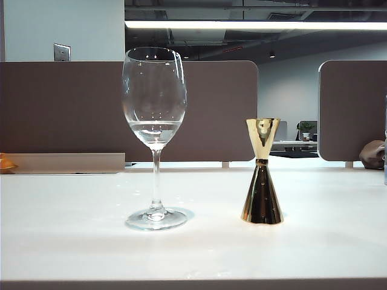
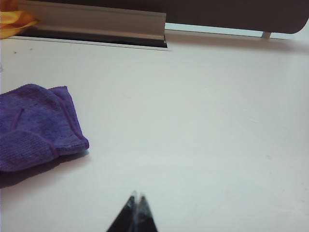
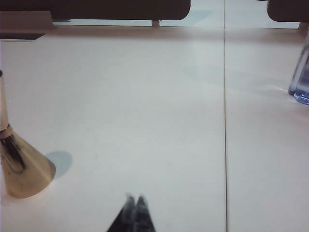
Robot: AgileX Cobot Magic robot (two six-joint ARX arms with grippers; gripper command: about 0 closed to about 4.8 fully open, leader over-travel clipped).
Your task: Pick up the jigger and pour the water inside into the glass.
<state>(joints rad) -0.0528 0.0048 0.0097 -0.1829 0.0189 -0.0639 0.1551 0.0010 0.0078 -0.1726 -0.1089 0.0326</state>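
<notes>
One gold jigger (image 1: 262, 172) stands upright on the white table (image 1: 72, 235), wide dark cone down, short cup up. We see the glass (image 1: 155, 136) just to its left in the exterior view, apart from it, w/ a thin line of water (image 1: 155, 125) low in the bowl. Both grippers sit low near the table edge, holding nothing. Right gripper (image 3: 134, 199): tips pressed together, jigger base nearby; a clear blue-tinted bottle (image 3: 301, 79) stands well off. Left gripper (image 2: 136, 195): tips also together, w/ a purple cloth (image 2: 34, 128) lying crumpled near it.
</notes>
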